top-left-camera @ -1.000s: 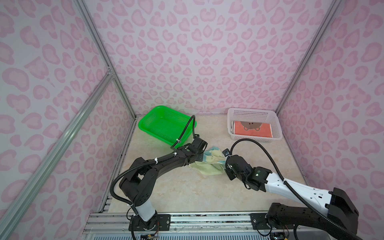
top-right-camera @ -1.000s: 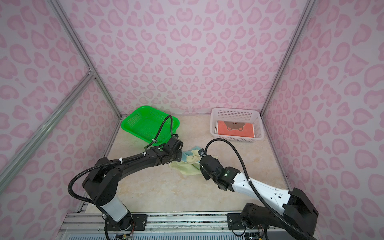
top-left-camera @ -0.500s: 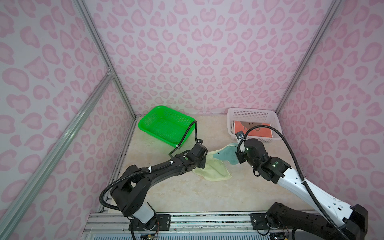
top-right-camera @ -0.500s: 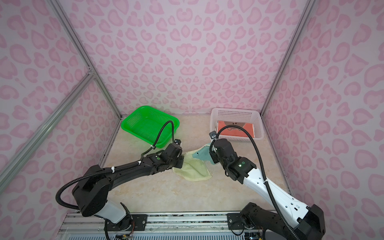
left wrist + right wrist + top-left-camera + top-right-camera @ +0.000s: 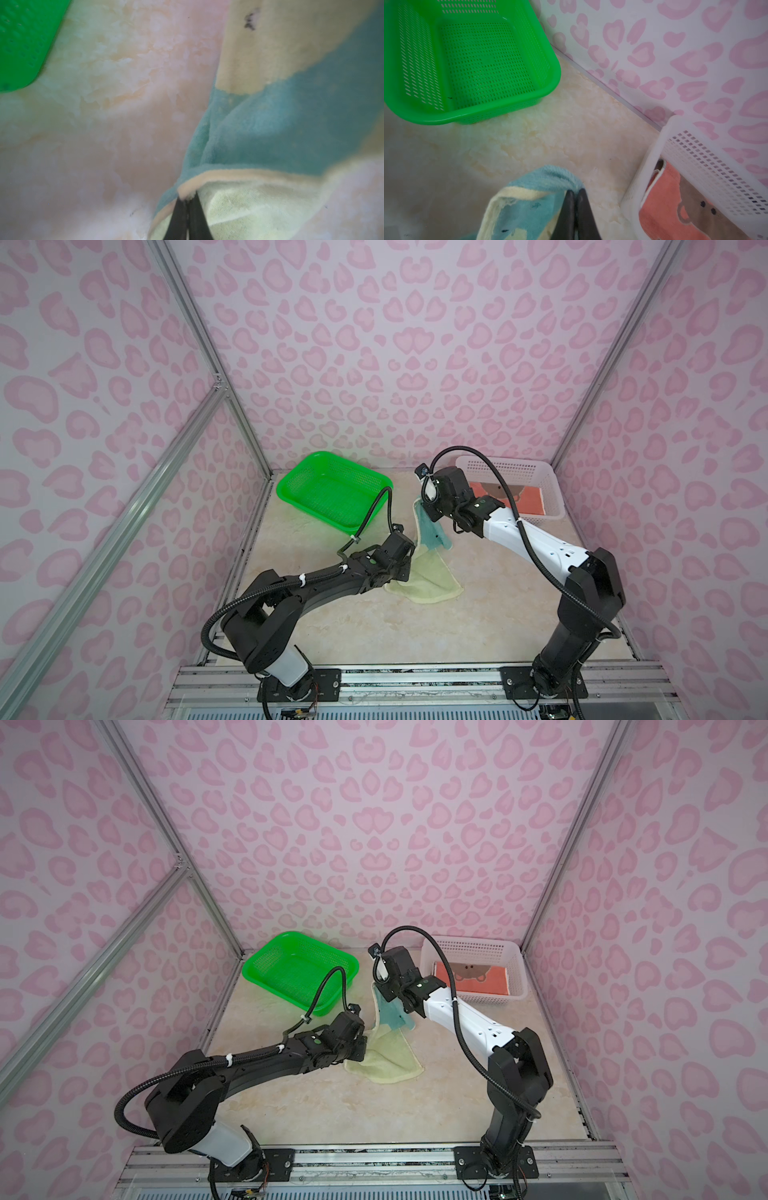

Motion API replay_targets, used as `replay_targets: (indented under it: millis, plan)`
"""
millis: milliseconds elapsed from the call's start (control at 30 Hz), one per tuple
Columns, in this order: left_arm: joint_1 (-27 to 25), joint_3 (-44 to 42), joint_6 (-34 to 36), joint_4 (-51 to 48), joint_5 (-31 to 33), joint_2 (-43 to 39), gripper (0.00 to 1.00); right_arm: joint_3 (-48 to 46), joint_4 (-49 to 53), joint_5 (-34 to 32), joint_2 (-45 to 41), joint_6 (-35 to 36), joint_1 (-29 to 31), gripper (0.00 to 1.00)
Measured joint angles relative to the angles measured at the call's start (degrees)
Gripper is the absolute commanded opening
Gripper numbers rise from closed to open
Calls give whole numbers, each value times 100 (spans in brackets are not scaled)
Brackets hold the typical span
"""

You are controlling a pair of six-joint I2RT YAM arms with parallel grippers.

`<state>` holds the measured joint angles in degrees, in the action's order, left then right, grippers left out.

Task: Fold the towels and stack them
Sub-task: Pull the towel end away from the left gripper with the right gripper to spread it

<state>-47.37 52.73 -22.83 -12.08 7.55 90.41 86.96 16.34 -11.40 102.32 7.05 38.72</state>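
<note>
Here, L tool [image 5: 188, 197], R tool [image 5: 576, 192] pinching towel [image 5: 434, 580]

Robotics test cell: pink-print wall panels [image 5: 395, 344] on aluminium framing [image 5: 203, 344], marble-look desk [image 5: 374, 626], left arm [image 5: 316, 585] and right arm [image 5: 536, 543] bolted to rail [image 5: 415, 680].

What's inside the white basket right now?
An orange towel with a brown bear print lies flat in the white basket. It covers most of the basket floor, so whether anything lies beneath it cannot be seen.
</note>
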Motion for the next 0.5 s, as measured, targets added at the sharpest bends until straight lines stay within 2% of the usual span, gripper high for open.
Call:
replay_targets:
  millis: [33, 100, 200, 300, 367, 500]
  plan:
    - [0, 0, 0, 0, 31, 0, 8, 155, 9, 15, 201, -13, -15, 0]
    - [0, -20, -15, -4, 81, 0, 16, 365, 11, 52, 503, -70, -50, 7]
    - [0, -50, -46, -11, 168, 9, 30, 503, -9, 133, 789, -219, -87, 31]
    - [0, -61, -48, -46, 258, 11, 39, 498, -2, 190, 896, -267, -114, 47]
    - [0, -61, -39, -59, 334, 9, 43, 396, -57, 221, 837, -293, -122, 52]
    - [0, -72, 48, -199, 514, -28, 46, -337, -365, 236, 380, -181, -140, 54]
